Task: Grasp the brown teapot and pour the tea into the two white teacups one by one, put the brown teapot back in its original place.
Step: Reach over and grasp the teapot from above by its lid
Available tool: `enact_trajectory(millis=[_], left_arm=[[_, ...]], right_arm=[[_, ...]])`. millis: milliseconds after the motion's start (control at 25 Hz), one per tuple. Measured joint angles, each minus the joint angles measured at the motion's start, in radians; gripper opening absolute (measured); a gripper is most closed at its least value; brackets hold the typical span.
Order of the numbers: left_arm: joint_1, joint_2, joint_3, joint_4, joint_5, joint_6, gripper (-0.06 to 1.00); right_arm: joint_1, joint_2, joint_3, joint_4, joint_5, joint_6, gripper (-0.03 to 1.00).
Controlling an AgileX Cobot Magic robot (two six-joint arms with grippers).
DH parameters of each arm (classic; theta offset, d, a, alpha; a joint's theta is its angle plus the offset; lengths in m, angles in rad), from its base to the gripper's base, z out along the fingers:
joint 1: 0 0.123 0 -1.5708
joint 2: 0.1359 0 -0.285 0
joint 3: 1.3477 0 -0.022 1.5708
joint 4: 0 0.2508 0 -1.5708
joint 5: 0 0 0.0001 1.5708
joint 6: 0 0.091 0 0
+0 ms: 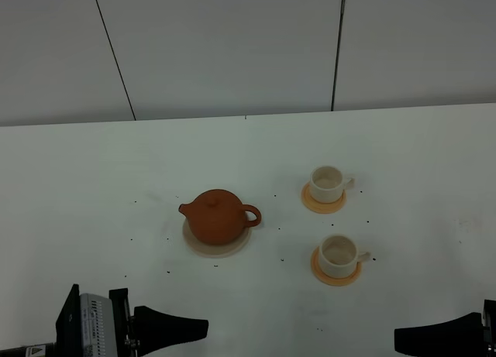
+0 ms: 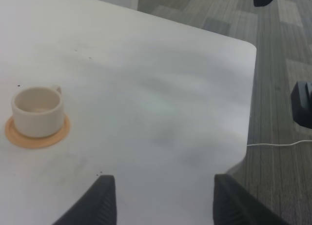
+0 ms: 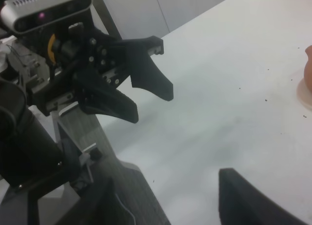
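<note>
Looking down from the high camera, the brown teapot [image 1: 217,217] sits squarely on its beige trivet [image 1: 218,249], a little left of the middle of the white table [image 1: 77,179], spout pointing left and loop handle pointing right. To its right stand the two white teacups: the far teacup [image 1: 327,183] on the far coaster [image 1: 322,204], and the near teacup [image 1: 338,252] on the near coaster [image 1: 335,276], each with its small handle turned right. Down at the near left edge the left gripper [image 1: 190,326] hangs well apart from the teapot, and at the near right edge the right gripper [image 1: 411,340] sits just as far from the cups. Over to the left wrist camera: the left gripper [image 2: 163,205] has its two dark fingers [image 2: 97,203] spread wide with nothing between them, only bare tabletop. One teacup on its coaster shows well apart from them, though I cannot tell which of the two it is. Past the table's rounded corner lie grey floor [image 2: 273,64] and a thin white cable [image 2: 278,144]. Now the right wrist camera: the right gripper [image 3: 165,205] is released too, fingers wide and empty. Across from it the left gripper [image 3: 141,88] shows its jaws parted, and just a sliver of the brown teapot [image 3: 308,64] and beige trivet [image 3: 303,92] peeks in.
</note>
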Motion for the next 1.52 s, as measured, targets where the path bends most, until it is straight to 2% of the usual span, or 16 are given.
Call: enact_trajectory(millis=[640, 800, 960, 1200, 1360, 1520], left_arm=[[-0.001, 0.0, 0.0, -0.037, 0.0, 0.0, 0.51], [-0.001, 0.0, 0.0, -0.1, 0.0, -0.01, 0.5], [-0.001, 0.0, 0.0, -0.178, 0.0, -0.034, 0.46], [-0.001, -0.025, 0.001, -0.235, 0.002, -0.038, 0.4], [-0.001, -0.186, 0.002, -0.297, 0.008, -0.051, 0.31], [-0.001, -0.437, 0.001, -0.447, 0.031, -0.089, 0.21]], right_arm=[[0.0, 0.0, 0.0, 0.014, 0.0, 0.003, 0.45], [0.0, 0.0, 0.0, 0.07, 0.0, 0.011, 0.41], [0.0, 0.0, -0.003, 0.183, 0.0, 0.024, 0.33], [0.0, 0.0, -0.059, 0.207, 0.0, 0.049, 0.21], [0.0, 0.0, -0.11, 0.207, 0.0, 0.075, 0.2], [0.0, -0.008, -0.194, 0.207, -0.013, 0.134, 0.2]])
